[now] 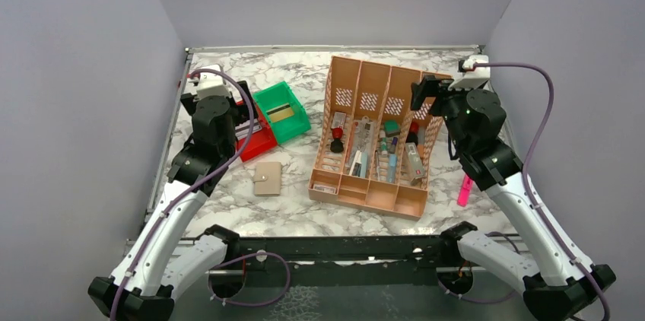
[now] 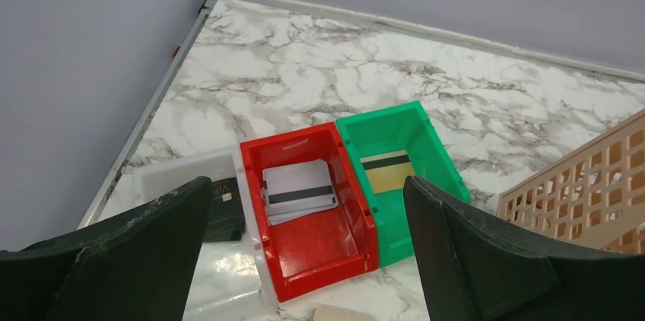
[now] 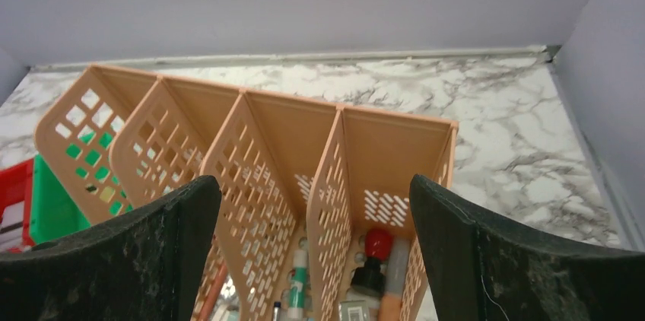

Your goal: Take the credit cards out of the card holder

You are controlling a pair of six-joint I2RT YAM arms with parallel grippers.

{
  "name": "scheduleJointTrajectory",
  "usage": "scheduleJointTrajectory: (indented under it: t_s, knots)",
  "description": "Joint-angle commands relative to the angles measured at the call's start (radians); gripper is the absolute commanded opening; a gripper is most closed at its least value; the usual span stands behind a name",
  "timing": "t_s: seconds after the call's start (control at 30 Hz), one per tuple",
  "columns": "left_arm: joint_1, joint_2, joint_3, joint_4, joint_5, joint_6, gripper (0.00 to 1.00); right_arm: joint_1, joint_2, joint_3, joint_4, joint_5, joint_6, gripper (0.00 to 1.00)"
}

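The tan card holder point(image 1: 267, 178) lies folded shut on the marble tabletop point(image 1: 297, 218), snap button up. It sits just in front of the red tray point(image 2: 316, 252) and well to the left of the tan slotted organizer point(image 1: 374, 81). Silvery grey credit cards point(image 2: 298, 190) with a dark stripe rest stacked in the red tray. A black card point(image 2: 222, 207) lies in the white tray point(image 2: 179, 175) beside it, partly behind a finger. A gold striped card point(image 2: 386, 171) sits in the green tray point(image 2: 380, 119). The left end effector point(image 2: 308, 188) hangs above the trays, fingers spread wide and holding nothing. The right end effector point(image 3: 316, 184) hovers over the organizer, equally wide and empty. A pink marker point(image 1: 463, 191) lies on the tabletop beside the right arm.
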Motion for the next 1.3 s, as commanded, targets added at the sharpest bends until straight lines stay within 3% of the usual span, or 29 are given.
scheduleJointTrajectory:
  t_s: [0.0,0.3,0.47,0.63,0.83,0.97,1.1,1.27]
  knots:
    - [0.031,-0.028,-0.061,0.031,0.045,-0.03,0.99,-0.058,-0.047,-0.085,-0.019,-0.237,0.087,1.0]
    - [0.095,-0.076,-0.213,0.019,0.233,-0.074,0.99,-0.178,-0.125,-0.234,-0.127,-0.716,0.189,0.97]
    - [0.121,-0.123,-0.291,0.029,0.306,-0.111,0.99,-0.091,-0.12,-0.256,-0.22,-0.801,0.243,0.95]
    - [0.139,-0.178,-0.345,0.015,0.329,-0.136,0.99,0.161,-0.07,-0.249,-0.3,-0.666,0.349,0.9]
    - [0.149,-0.229,-0.376,-0.004,0.33,-0.171,0.99,0.575,0.061,-0.208,-0.406,-0.3,0.568,0.89]
    - [0.153,-0.246,-0.382,-0.01,0.323,-0.185,0.99,0.831,0.229,-0.152,-0.566,-0.019,0.86,0.91]
    - [0.154,-0.256,-0.383,-0.018,0.309,-0.197,0.99,0.944,0.379,-0.102,-0.733,0.144,1.169,0.96]
    - [0.155,-0.268,-0.387,-0.018,0.313,-0.214,0.99,0.979,0.452,-0.124,-0.798,0.281,1.404,1.0]
